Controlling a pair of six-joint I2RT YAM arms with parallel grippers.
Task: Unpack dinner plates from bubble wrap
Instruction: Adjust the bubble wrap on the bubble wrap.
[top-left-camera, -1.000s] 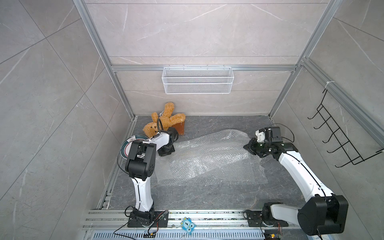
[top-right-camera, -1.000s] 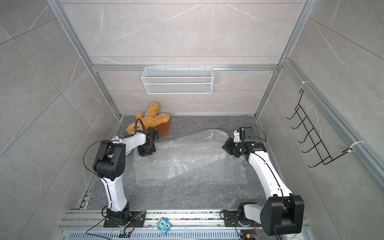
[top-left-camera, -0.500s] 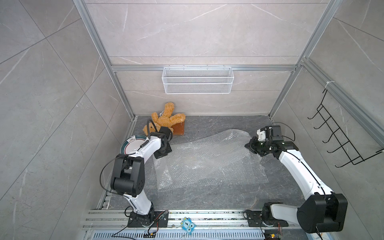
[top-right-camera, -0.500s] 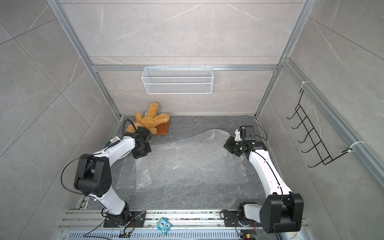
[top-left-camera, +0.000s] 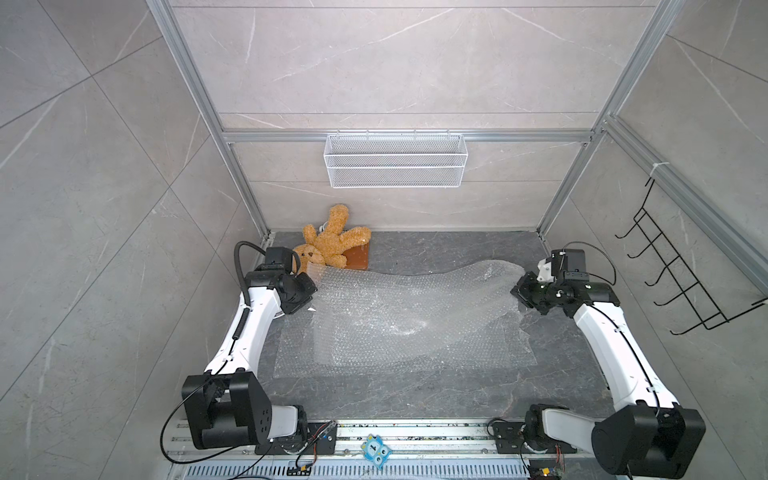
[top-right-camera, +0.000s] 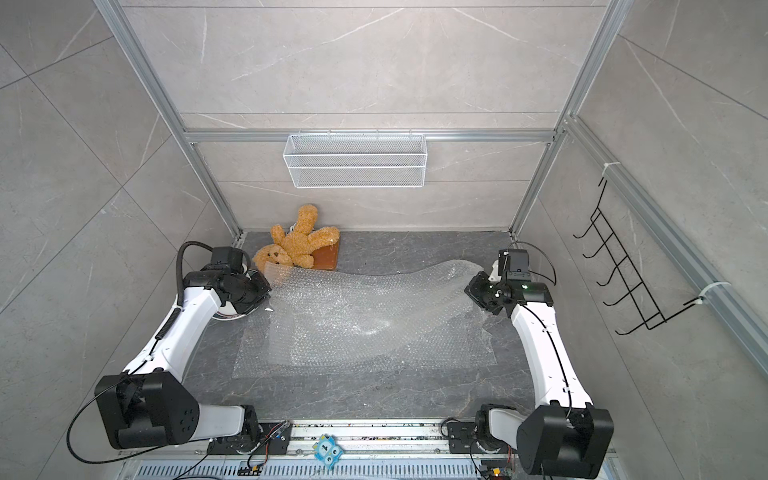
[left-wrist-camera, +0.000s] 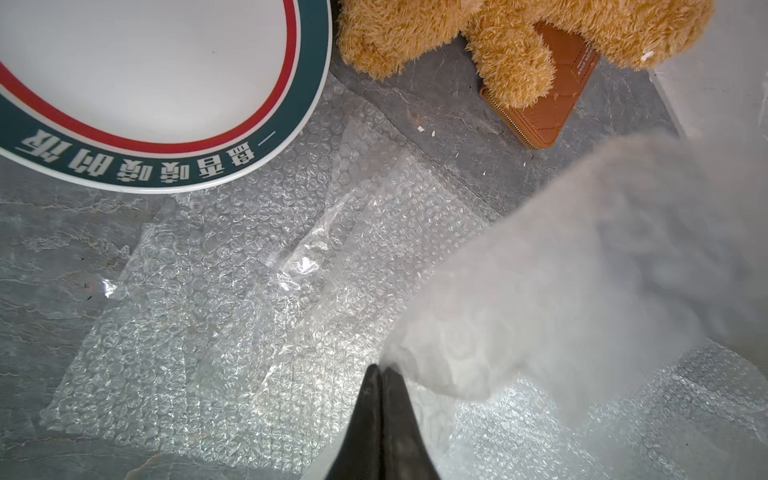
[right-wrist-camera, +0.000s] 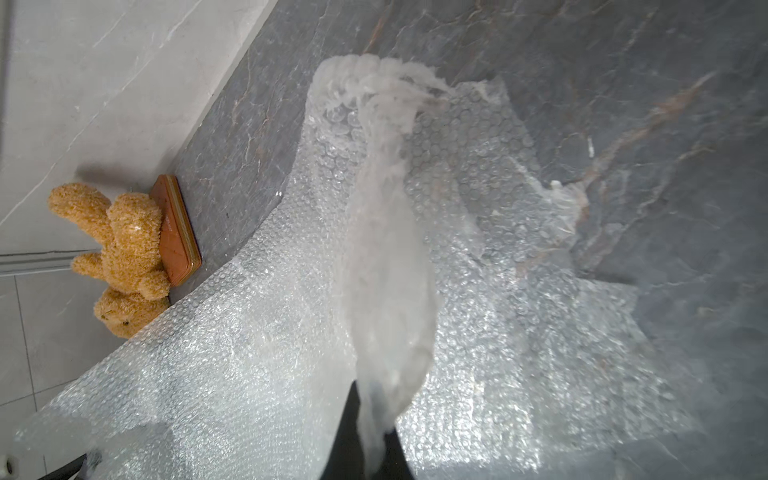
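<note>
Now, watching from my remote station, I see both arms holding one sheet of bubble wrap stretched above the middle of the dark stone surface. The left tool has its fingers pressed together on one corner of the sheet, toward the far-left part of the surface. The left wrist view shows the plastic bunching out of focus right at the fingertips. The right tool is clamped on the opposite end, near the right edge, and a twisted tail of wrap runs out from between its fingers. The held sheet sags in the middle over more flat sheets lying spread on the surface beneath it. A dinner plate, white with a green band, red ring and white lettering, lies unwrapped on the surface. It sits below the left arm, at the left end of the flat sheets, and only a sliver of its rim shows in a top view. Its rim lies at the edge of the nearest flat sheet, though I cannot tell whether they overlap. Just beyond the plate, a tan plush toy sprawls over a brown wallet by the back wall. A white wire basket hangs on the back wall, and a black hook rack hangs on the right one.
</note>
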